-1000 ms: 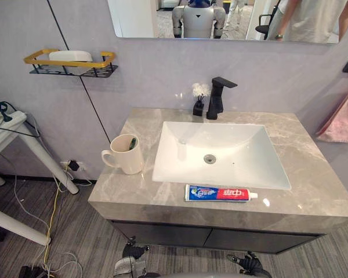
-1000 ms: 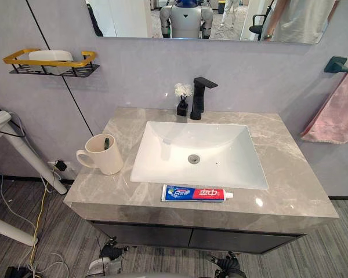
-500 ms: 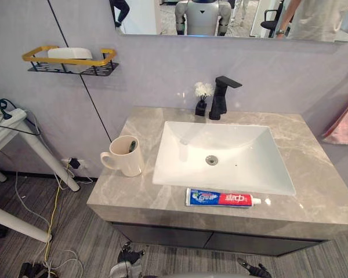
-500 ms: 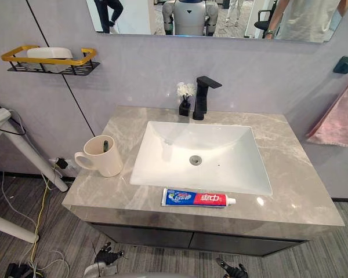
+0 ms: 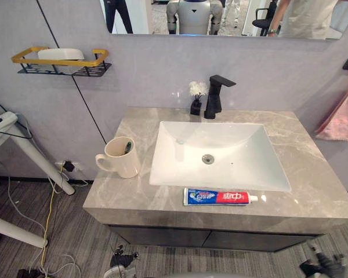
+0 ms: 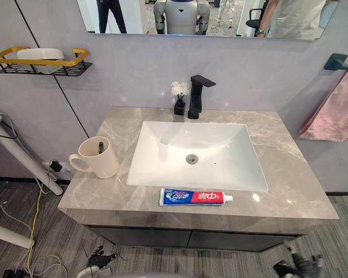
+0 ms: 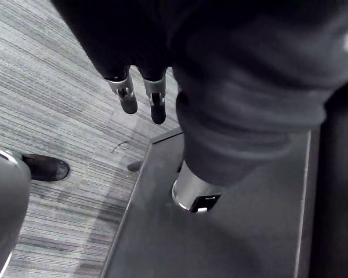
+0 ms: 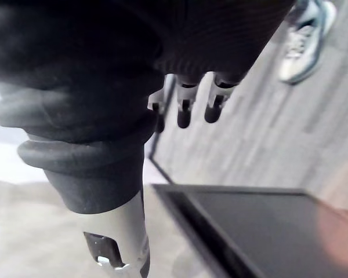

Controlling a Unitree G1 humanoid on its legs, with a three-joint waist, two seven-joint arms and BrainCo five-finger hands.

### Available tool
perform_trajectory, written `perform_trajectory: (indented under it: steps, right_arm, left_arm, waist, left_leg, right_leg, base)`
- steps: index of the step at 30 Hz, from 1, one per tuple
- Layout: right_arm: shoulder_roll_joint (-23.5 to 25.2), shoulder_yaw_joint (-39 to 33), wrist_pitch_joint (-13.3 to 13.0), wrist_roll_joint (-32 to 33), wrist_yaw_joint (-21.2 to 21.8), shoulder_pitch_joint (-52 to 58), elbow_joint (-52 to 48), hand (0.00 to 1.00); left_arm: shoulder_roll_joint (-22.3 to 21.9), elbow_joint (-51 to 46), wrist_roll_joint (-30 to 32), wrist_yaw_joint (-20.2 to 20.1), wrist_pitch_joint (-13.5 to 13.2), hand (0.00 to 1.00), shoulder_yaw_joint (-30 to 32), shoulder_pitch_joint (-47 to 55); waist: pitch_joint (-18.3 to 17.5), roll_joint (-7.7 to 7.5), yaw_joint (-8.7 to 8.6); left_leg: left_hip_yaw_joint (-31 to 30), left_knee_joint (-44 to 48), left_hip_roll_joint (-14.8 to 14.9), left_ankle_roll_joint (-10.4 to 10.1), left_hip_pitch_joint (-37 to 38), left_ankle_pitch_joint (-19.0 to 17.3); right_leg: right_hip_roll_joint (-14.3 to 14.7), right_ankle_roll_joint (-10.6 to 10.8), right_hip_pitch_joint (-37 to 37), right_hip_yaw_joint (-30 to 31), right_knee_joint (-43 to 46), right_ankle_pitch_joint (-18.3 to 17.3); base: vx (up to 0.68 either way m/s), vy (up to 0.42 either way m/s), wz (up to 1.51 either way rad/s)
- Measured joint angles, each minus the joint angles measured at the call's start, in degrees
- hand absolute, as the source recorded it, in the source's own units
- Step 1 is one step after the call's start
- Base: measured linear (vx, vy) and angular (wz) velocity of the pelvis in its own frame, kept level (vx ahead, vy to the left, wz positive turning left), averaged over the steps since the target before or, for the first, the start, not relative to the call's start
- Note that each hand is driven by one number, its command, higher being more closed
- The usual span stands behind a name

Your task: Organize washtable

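A cream mug (image 5: 120, 158) with a dark toothbrush (image 5: 127, 148) in it stands on the grey marble counter (image 5: 313, 174), left of the white sink (image 5: 217, 153). A blue and red toothpaste tube (image 5: 219, 197) lies flat along the counter's front edge. My left hand (image 5: 123, 260) hangs low below the counter's front left, its fingers (image 7: 127, 98) straight and holding nothing. My right hand (image 5: 325, 267) hangs low at the front right, its fingers (image 8: 184, 110) relaxed and also holding nothing.
A black faucet (image 5: 214, 95) and a small black vase of white flowers (image 5: 195, 99) stand behind the sink. A gold-rimmed wall shelf (image 5: 58, 61) holds a white soap dish. A pink towel (image 5: 339, 116) hangs at the right. A person's shoe (image 8: 304, 40) is nearby.
My right hand has swung out from under the counter's middle to the lower right. The camera has shifted a little; the mug and tube lie as before.
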Motion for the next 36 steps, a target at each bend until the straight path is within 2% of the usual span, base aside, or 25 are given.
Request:
perform_trajectory:
  steps: [6,8,13,15,17,19,24,31,36]
  right_arm:
    - [-3.64,-4.98,0.0,-4.99,-2.47,1.15,-17.21,0.0]
    - [-6.04,-5.82,-0.07,-6.92,-2.52,0.98,-21.01,0.0]
    - [-15.82,-4.24,-0.95,-11.21,-2.04,-2.46,-25.52,0.0]
    - [-20.03,-1.2,-2.45,-12.41,-0.28,-4.06,-25.6,0.0]
    - [-26.55,6.33,-4.5,-12.56,2.93,-5.48,-25.77,0.0]
    - [-30.22,11.99,-5.47,-12.43,5.97,-6.33,-26.91,0.0]
    - [-34.48,27.5,-8.96,-10.0,15.26,-7.99,-30.84,0.0]
    - [-39.76,45.42,-9.03,-5.2,26.82,-9.17,-32.22,0.0]
    - [-43.18,51.46,-9.05,-4.63,30.5,-10.86,-32.24,0.0]
  left_arm:
    - [-0.36,-0.02,0.22,-0.01,0.01,0.0,-0.13,0.28]
    - [-0.36,0.03,0.25,-0.03,0.01,0.0,-0.36,1.13]
    - [0.34,0.67,0.35,-0.25,-0.08,0.0,-3.31,2.1]
    - [0.83,0.85,0.4,-0.49,-0.33,0.0,-5.2,2.04]
    - [1.37,0.9,0.41,-0.73,-1.05,0.0,-7.17,2.05]
    - [1.62,0.91,0.4,-1.48,-1.35,0.0,-8.39,2.03]
    - [2.87,0.92,0.41,-2.32,-2.51,0.0,-11.98,1.89]
    - [4.13,3.32,1.69,-4.33,-2.95,0.0,-16.41,-0.27]
    - [4.05,3.91,2.44,-5.1,-3.05,0.0,-18.28,-1.72]
  waist:
    - [0.04,0.08,-0.36]
    - [0.02,0.03,-1.43]
    - [0.01,0.18,-3.25]
    - [-0.02,0.31,-3.32]
    - [0.01,0.48,-3.33]
    - [0.06,0.64,-3.34]
    - [0.08,0.67,-3.21]
    - [0.52,0.55,-3.11]
    - [2.27,0.45,-3.25]
  left_leg:
    - [0.33,-0.19,-0.02,-0.01,-0.05,-0.05]
    - [0.2,-0.12,-0.08,-0.01,0.11,-0.06]
    - [-0.78,0.46,-0.27,0.02,0.4,-0.06]
    - [-1.08,0.7,-0.29,0.06,0.89,-0.11]
    - [-1.69,1.13,-0.76,0.08,0.9,-0.1]
    - [-2.68,1.16,-0.98,0.11,0.61,-0.08]
    - [-4.18,1.21,-1.22,0.21,-0.16,0.27]
    - [-4.87,1.41,-1.31,0.38,-0.01,0.39]
    - [-5.17,1.72,-1.41,0.38,-0.03,0.38]
  right_leg:
    - [0.01,0.02,-0.09,0.06,-0.01,-0.17]
    - [0.0,0.02,-0.14,-0.05,-0.01,-0.18]
    - [-0.04,0.03,0.09,-0.16,0.16,-0.17]
    - [-0.02,0.03,0.66,-0.21,0.2,-0.17]
    - [0.01,0.03,0.97,-0.62,0.27,-0.17]
    - [-0.07,0.03,1.0,-1.42,0.23,-0.17]
    - [-0.32,0.01,1.02,-2.89,0.23,-0.14]
    - [-0.32,0.05,2.11,-3.8,-0.22,-0.05]
    - [-0.46,0.05,2.41,-4.2,-0.22,-0.05]
  base:
    - [0.01,-0.002,-0.02]
    - [0.04,-0.003,0.03]
    - [0.0,-0.003,0.01]
    - [-0.06,-0.014,0.02]
    - [-0.1,-0.016,0.08]
    - [-0.1,-0.021,0.2]
    - [-0.04,-0.013,0.16]
    - [0.03,-0.013,0.06]
    - [-0.03,-0.014,0.03]
